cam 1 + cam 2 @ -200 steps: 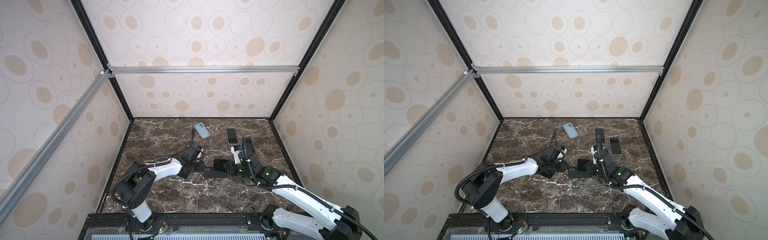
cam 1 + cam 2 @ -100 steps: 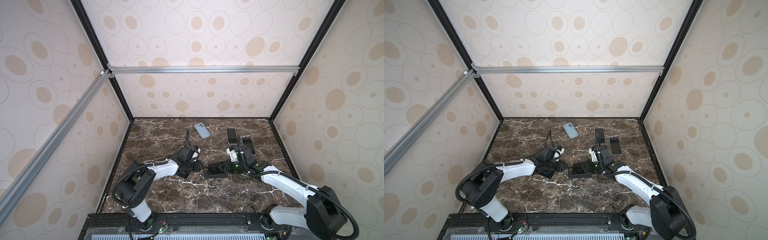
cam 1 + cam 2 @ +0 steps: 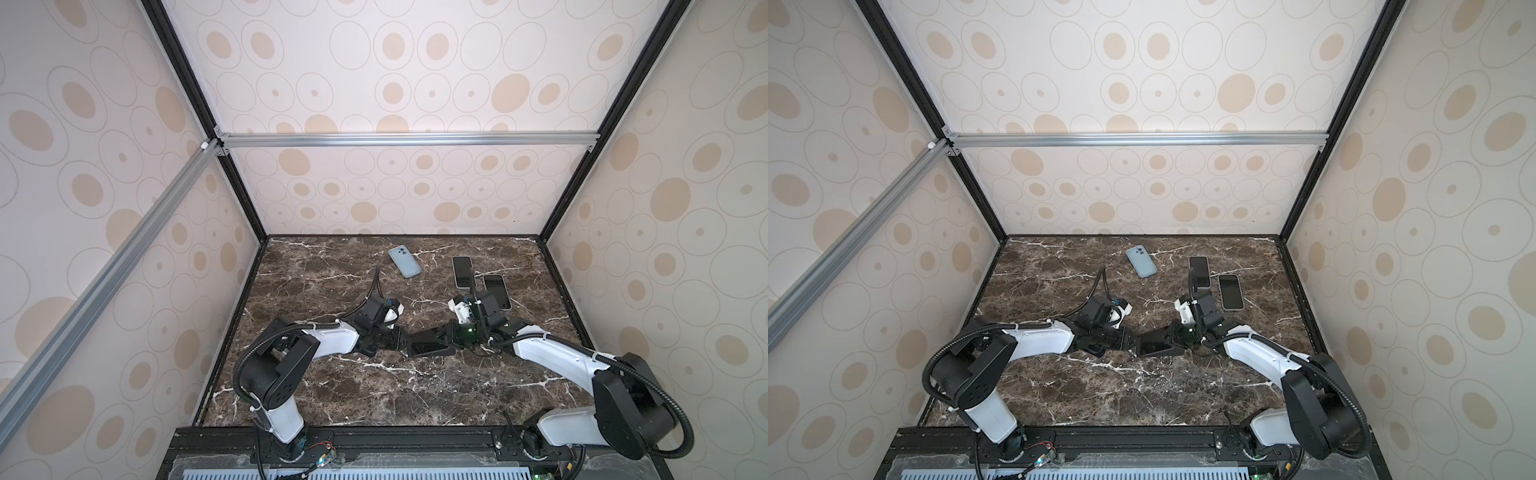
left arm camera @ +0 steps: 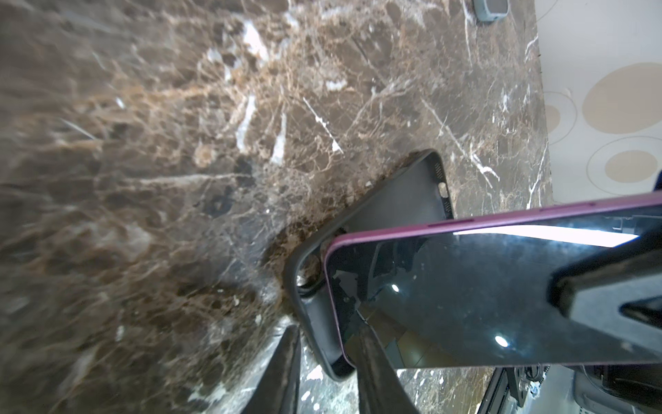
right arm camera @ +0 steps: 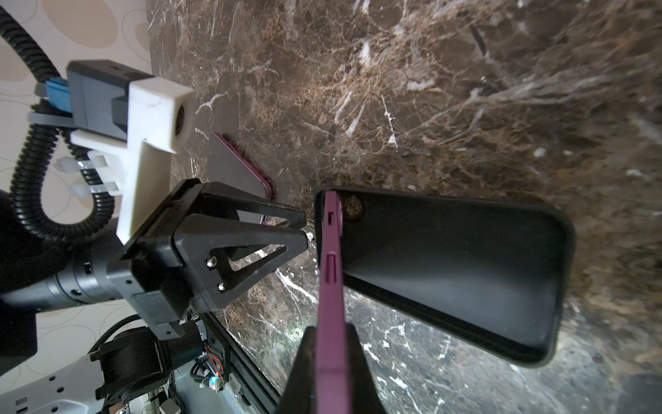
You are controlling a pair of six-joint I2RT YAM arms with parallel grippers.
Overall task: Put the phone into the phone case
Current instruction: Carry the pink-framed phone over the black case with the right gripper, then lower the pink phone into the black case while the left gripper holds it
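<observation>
A black phone case [image 5: 447, 269] lies open side up in the middle of the marble table [image 3: 374, 395]. The phone [image 4: 483, 304], with a purple rim and a dark screen, is tilted over the phone case [image 4: 404, 193]. Its far end sits in the case's camera-hole end and its near end is raised. My right gripper [image 5: 331, 331] is shut on the raised end of the phone [image 5: 331, 286]. My left gripper [image 4: 327, 326] straddles the case's end wall, part open. In both top views the left gripper [image 3: 402, 338] and the right gripper [image 3: 451, 336] face each other across the phone [image 3: 1158, 341].
A phone in a light blue case [image 3: 404, 262] lies at the back of the table. Two dark-screened phones [image 3: 462, 272] [image 3: 496, 291] lie back right, close behind my right wrist. A flat purple-edged slab [image 5: 236, 168] lies behind my left gripper [image 5: 304, 231]. Patterned walls enclose three sides.
My right arm has swung its forearm down while keeping the phone at the case. The left gripper has stayed at the case's end.
</observation>
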